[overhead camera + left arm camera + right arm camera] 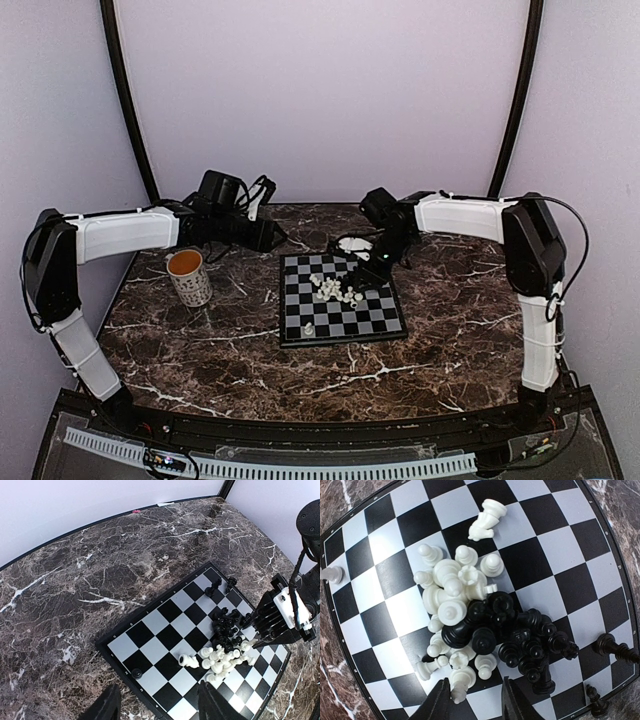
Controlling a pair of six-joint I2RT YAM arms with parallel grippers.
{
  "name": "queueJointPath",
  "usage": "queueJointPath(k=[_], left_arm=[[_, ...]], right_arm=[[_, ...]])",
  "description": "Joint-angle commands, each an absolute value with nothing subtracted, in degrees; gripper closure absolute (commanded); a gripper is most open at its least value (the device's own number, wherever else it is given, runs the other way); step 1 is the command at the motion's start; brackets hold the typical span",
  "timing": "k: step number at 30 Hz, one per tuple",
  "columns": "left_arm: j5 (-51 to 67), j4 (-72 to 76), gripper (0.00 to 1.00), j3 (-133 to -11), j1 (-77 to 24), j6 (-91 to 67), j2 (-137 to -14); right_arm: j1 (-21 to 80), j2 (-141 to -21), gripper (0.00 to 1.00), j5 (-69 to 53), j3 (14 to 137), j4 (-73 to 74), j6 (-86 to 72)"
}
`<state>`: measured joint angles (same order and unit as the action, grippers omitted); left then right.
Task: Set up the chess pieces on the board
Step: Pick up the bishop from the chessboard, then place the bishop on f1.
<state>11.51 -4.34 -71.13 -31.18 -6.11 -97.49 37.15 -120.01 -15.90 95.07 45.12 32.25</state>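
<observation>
The board (300,322) lies mid-table and shows in the left wrist view (150,625) and right wrist view (555,545). A heap of white pieces (451,592) and black pieces (522,637) lies on it, also seen from the top (337,289) and the left wrist (222,657). My right gripper (475,704) hovers open just over the heap's edge, with a white piece (461,680) beside its left finger; the top view shows it at the board's back right (377,265). My left gripper (160,707) is open and empty above the board's corner, back left in the top view (265,236).
A white patterned mug (188,277) stands left of the board. A lone black pawn (136,673) stands near the board's corner and a lone white pawn (331,573) at another edge. A few black pieces (612,647) stand apart by the far edge.
</observation>
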Motion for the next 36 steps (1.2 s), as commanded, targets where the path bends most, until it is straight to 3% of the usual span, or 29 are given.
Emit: queueJointPath(k=[1, 13, 25, 36], left_arm=[[12.63, -4.28, 0.45, -70.48, -31.2, -5.06, -95.21], [12.48, -4.74, 0.45, -70.66, -31.2, -4.49, -95.67], [12.35, -5.1, 0.46, -70.84, -31.2, -3.97, -95.71], [12.75, -5.12, 0.46, -70.84, -31.2, -3.49, -95.74]], right_arm=[[37.79, -120.75, 0.69, -15.83, 96.45, 46.04, 31.57], [37.84, -116.26, 0.9, -16.66, 92.96, 45.75, 31.07], [42.05, -106.17, 0.93, -20.98, 80.82, 44.59, 32.66], [44.19, -108.11, 0.93, -19.68, 80.41, 44.26, 32.83]])
